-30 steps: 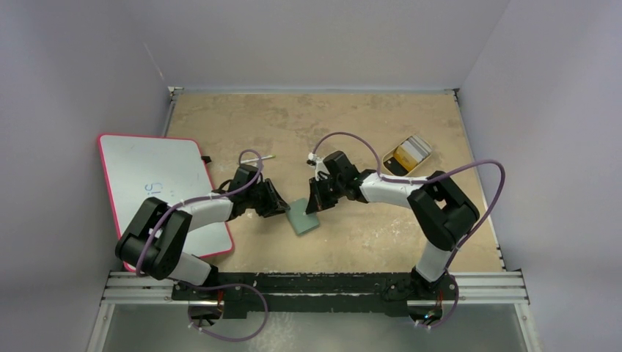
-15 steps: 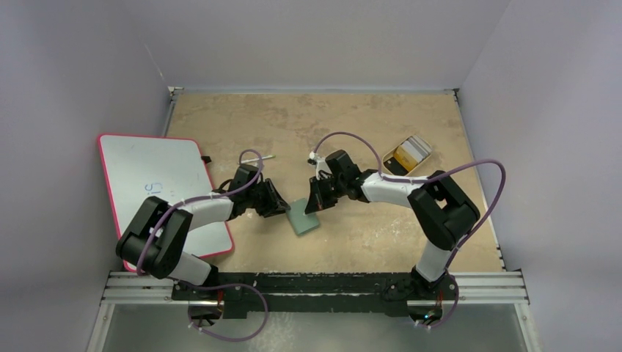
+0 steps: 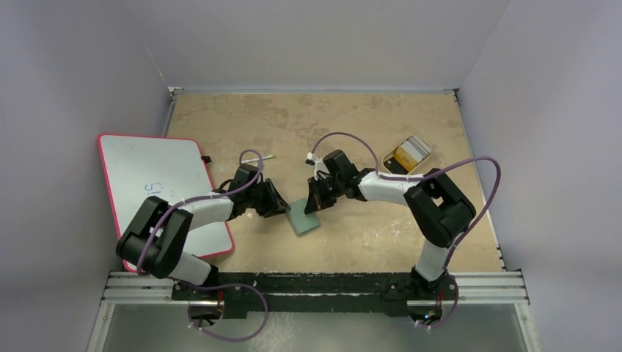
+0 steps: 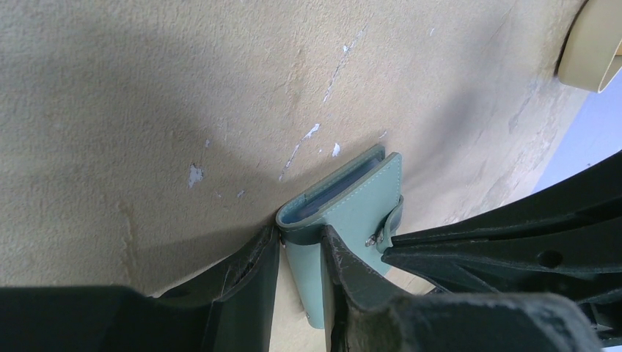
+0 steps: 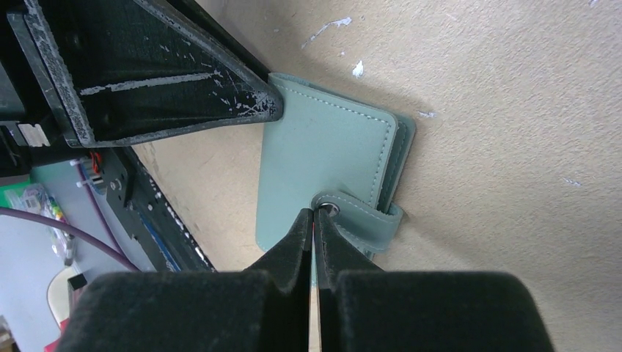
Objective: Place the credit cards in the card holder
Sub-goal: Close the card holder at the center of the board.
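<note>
Card holder (image 5: pixel 323 154): flat, grey-green, stitched edges, snap strap fastened.

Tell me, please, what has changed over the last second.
Only the right arm's elbow drifted slightly left, toward the middle. The right gripper stayed shut at the snap tab of the wallet, the left gripper stayed clamped on its edge, and the wallet did not move.

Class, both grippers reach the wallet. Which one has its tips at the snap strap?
The right gripper: its closed tips meet at the snap strap of the card holder, whereas the left gripper straddles the holder's edge instead.
</note>
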Robot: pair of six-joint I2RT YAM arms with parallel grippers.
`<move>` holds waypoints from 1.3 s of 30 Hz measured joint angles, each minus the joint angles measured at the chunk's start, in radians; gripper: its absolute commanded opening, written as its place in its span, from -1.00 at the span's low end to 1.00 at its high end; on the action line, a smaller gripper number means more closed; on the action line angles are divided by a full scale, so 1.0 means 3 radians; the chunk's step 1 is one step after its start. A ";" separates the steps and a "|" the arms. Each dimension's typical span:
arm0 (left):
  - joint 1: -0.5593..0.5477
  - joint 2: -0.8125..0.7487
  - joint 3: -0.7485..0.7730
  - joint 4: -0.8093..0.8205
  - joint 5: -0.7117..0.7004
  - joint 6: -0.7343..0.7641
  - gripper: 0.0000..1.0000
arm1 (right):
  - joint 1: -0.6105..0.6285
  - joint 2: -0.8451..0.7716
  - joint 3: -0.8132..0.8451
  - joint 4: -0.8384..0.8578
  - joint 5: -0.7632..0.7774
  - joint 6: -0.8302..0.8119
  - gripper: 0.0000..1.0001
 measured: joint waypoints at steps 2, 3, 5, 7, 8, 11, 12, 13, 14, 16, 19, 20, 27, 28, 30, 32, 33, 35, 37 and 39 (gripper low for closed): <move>0.0000 0.0000 0.0000 -0.0001 0.0000 0.0000 -0.48 | 0.0000 0.0014 0.0018 -0.0003 0.0000 0.0000 -1.00; 0.0000 0.0000 0.0000 -0.0001 0.0000 0.0001 -0.48 | 0.0000 0.0014 0.0018 -0.0004 0.0000 0.0000 -1.00; 0.0000 0.0000 0.0000 0.0000 0.0000 0.0000 -0.48 | 0.0000 0.0014 0.0019 -0.0008 0.0001 0.0000 -1.00; 0.0000 0.0000 0.0000 0.0000 0.0000 0.0000 -0.48 | 0.0000 0.0014 0.0024 -0.0018 0.0004 0.0000 -1.00; 0.0000 0.0001 0.0000 0.0000 0.0001 0.0000 -0.48 | 0.0000 0.0014 0.0025 -0.0020 0.0005 -0.0001 -1.00; 0.0000 0.0005 0.0000 0.0003 0.0004 0.0000 -0.48 | 0.0000 0.0014 0.0032 -0.0045 0.0008 -0.0011 -1.00; 0.0000 0.0008 0.0000 0.0008 0.0005 0.0000 -0.48 | 0.0000 0.0014 0.0034 -0.0051 0.0010 -0.0015 -1.00; 0.0000 0.0011 0.0000 0.0011 0.0009 0.0000 -0.48 | 0.0001 0.0014 0.0041 -0.0065 0.0013 -0.0023 -1.00; 0.0000 0.0014 0.0000 0.0015 0.0011 0.0000 -0.48 | 0.0003 0.0014 0.0043 -0.0075 0.0015 -0.0027 -1.00; 0.0000 0.0019 0.0000 0.0024 0.0018 0.0000 -0.48 | 0.0004 0.0014 0.0058 -0.0102 0.0020 -0.0038 -1.00; 0.0000 0.0019 0.0000 0.0025 0.0024 0.0000 -0.48 | 0.0008 0.0014 0.0078 -0.0136 0.0028 -0.0058 -1.00; 0.0000 0.0019 0.0000 0.0025 0.0024 0.0000 -0.48 | 0.0009 0.0014 0.0081 -0.0144 0.0031 -0.0061 -1.00; 0.0000 0.0020 0.0000 0.0032 0.0027 -0.0001 -0.48 | 0.0036 0.0014 0.0111 -0.0195 0.0067 -0.0084 -1.00; 0.0000 0.0023 0.0000 0.0034 0.0027 -0.0001 -0.48 | 0.0046 0.0014 0.0117 -0.0200 0.0078 -0.0085 -1.00; 0.0000 0.0024 0.0000 0.0037 0.0027 -0.0001 -0.48 | 0.0060 0.0014 0.0128 -0.0206 0.0088 -0.0086 -1.00; 0.0000 0.0024 0.0000 0.0037 0.0027 -0.0001 -0.48 | 0.0076 0.0015 0.0139 -0.0210 0.0088 -0.0088 -1.00; 0.0000 0.0024 0.0000 0.0037 0.0027 -0.0001 -0.48 | 0.0089 0.0019 0.0148 -0.0217 0.0089 -0.0092 -1.00; 0.0000 0.0024 0.0000 0.0037 0.0028 -0.0001 -0.48 | 0.0102 0.0042 0.0173 -0.0220 0.0089 -0.0102 -1.00; 0.0000 0.0024 0.0000 0.0037 0.0028 -0.0001 -0.48 | 0.0113 0.0067 0.0197 -0.0234 0.0093 -0.0113 -1.00; 0.0000 0.0024 0.0001 0.0037 0.0028 -0.0001 -0.48 | 0.0117 0.0071 0.0210 -0.0258 0.0103 -0.0121 -1.00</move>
